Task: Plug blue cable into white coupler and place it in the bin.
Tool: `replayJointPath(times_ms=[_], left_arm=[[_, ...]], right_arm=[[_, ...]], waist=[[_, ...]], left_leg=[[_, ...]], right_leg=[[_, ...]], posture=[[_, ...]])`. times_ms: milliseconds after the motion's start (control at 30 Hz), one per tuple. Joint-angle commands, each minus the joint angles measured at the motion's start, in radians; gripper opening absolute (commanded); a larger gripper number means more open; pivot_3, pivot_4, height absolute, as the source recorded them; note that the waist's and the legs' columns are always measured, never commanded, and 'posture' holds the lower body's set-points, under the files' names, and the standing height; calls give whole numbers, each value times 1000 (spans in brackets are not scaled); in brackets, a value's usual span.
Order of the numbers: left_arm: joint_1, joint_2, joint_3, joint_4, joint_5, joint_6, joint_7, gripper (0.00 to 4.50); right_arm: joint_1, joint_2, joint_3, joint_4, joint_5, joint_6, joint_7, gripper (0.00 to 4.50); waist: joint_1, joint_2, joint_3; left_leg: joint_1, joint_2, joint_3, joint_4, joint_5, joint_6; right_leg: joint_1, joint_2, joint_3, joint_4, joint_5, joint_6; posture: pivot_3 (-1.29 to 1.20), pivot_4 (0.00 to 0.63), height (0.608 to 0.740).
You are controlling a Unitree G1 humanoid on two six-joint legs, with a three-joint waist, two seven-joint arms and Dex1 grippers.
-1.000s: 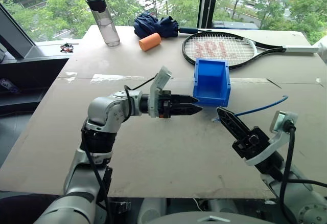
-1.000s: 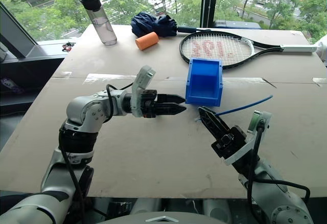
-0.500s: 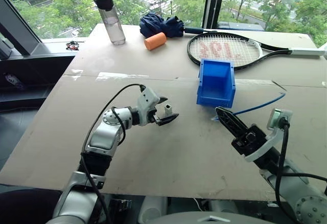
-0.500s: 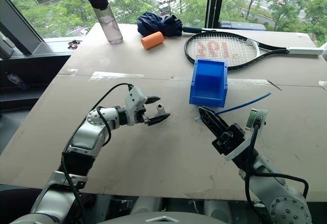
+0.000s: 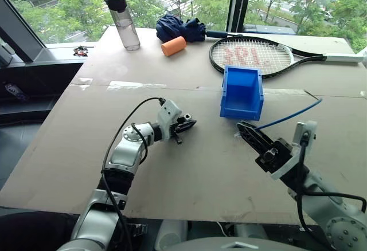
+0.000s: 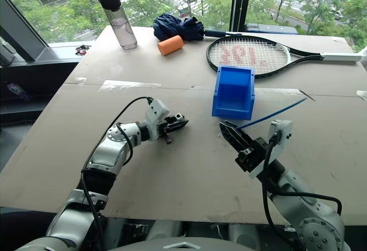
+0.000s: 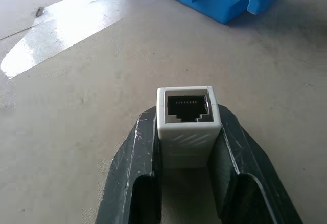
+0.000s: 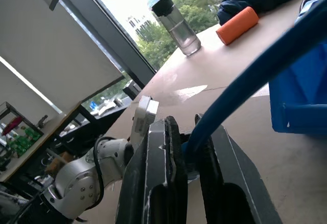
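White plastic sits pinched between the left gripper (image 7: 186,147)'s two black fingers (image 7: 134,155): the white coupler (image 7: 188,124) is clamped by its flanks, its dark socket facing up toward the wrist camera and low over the cardboard tabletop (image 5: 195,171). The step in hand looks like the mating of plug and socket, and doing it well seems to call for lifting the coupler clear of the surface, turning its open face toward the right gripper (image 5: 246,132), and bringing the two together along one straight line so the plug enters square rather than skewed. The left jaws stand narrowed just to the coupler's width, pressing both sides with nothing else touched. The right gripper is closed tight on the blue cable (image 5: 289,114), gripping it close to its end; the cord rises from between those fingers and trails away behind the hand, and the clear plug itself pokes out just past the fingertips. The bin (image 5: 242,93) stands just beyond both grippers, between them, its cut-away front toward them, with the coupler and cable still apart.
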Motion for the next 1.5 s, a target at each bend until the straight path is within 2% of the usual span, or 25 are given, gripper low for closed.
replayJointPath(times_ms=[33,267,533,800,1067,1500], left_arm=[[-36,13,-48,-48,-45,-29,-159,597],[-181,31,-195,136,46,-235,-425,597],[-291,9,-238,367,111,-438,-549,597],[-309,-1,-228,402,114,-468,-587,597],[-298,3,-219,376,111,-455,-585,597],[-298,2,-209,357,109,-429,-565,597]], right_arm=[[-115,-30,30,59,-83,32,73,0],[-382,-135,177,271,-316,61,350,0],[-484,-98,231,424,-454,3,564,0],[-541,-23,275,521,-575,-8,629,0],[-575,29,338,706,-732,-104,692,0],[-543,20,437,814,-955,-228,735,0]], waist=[[-1,0,0],[2,0,0],[0,0,0],[-5,0,0],[-13,0,0],[-21,0,-1]], left_leg=[[0,0,1,0,0,0],[0,0,1,0,0,0],[-2,0,0,0,0,0],[-1,0,-1,1,0,0],[-1,0,-1,1,0,0],[3,0,-2,1,0,0]], right_leg=[[0,0,0,0,0,0],[0,1,-1,0,0,-1],[0,1,-2,0,0,0],[0,1,-3,1,0,0],[0,1,-4,2,0,0],[0,1,-4,9,0,0]], posture=[[0,150,740],[0,150,740],[0,150,740],[0,150,740],[0,150,740],[0,150,740]])
